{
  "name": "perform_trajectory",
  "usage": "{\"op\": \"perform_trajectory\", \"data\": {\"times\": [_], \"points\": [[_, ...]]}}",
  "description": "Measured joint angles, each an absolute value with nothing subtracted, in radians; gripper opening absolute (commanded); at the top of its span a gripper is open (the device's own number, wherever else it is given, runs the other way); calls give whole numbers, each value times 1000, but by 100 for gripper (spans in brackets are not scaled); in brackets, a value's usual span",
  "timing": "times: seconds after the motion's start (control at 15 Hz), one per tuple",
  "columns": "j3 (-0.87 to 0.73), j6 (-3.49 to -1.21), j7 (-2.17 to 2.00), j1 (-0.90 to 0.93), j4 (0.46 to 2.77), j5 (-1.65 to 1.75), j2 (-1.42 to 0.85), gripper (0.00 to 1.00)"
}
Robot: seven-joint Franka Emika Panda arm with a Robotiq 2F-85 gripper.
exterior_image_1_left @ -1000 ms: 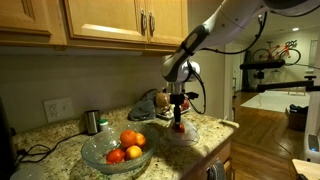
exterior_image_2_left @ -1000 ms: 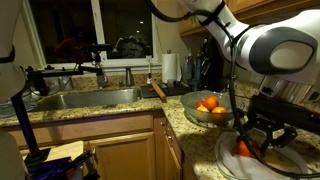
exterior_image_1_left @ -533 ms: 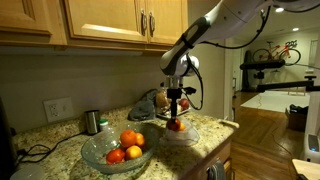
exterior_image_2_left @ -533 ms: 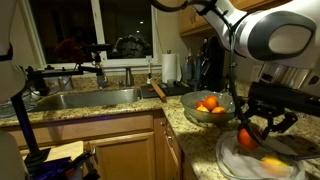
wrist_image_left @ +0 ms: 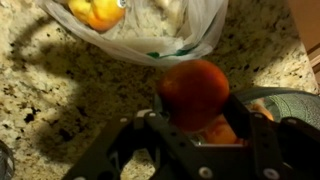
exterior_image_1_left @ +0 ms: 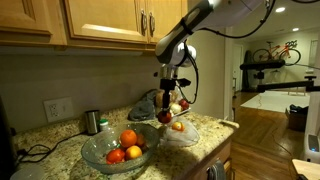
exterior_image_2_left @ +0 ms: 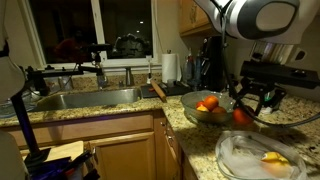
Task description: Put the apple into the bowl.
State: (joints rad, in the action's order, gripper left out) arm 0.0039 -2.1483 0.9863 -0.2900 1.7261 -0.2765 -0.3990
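Observation:
My gripper (exterior_image_1_left: 166, 111) is shut on the small red apple (exterior_image_1_left: 165, 117) and holds it in the air between the plastic bag (exterior_image_1_left: 184, 136) and the large clear glass bowl (exterior_image_1_left: 96, 155). The bowl holds several orange and red fruits. In an exterior view the gripper (exterior_image_2_left: 243, 106) holds the apple (exterior_image_2_left: 241, 116) just beside the bowl's rim (exterior_image_2_left: 190, 112). In the wrist view the apple (wrist_image_left: 193, 88) sits between the fingers (wrist_image_left: 194, 112) above the granite counter. A yellowish fruit (exterior_image_1_left: 178, 126) lies in the bag.
A plastic bag (wrist_image_left: 165, 30) with yellowish fruit lies on the counter. A metal cup (exterior_image_1_left: 92, 121) stands by the wall. Wooden cabinets (exterior_image_1_left: 110, 20) hang above. A sink (exterior_image_2_left: 85, 98) and paper towel roll (exterior_image_2_left: 171, 68) are further along the counter.
The gripper has risen from the plastic bag with the apple in it and moved sideways toward the glass bowl.

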Motion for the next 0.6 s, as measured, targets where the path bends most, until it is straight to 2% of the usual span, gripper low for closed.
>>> {"op": "perform_trajectory", "data": {"times": [0.6], "points": [[45, -2149, 1035, -248, 1727, -316, -367, 38]]}}
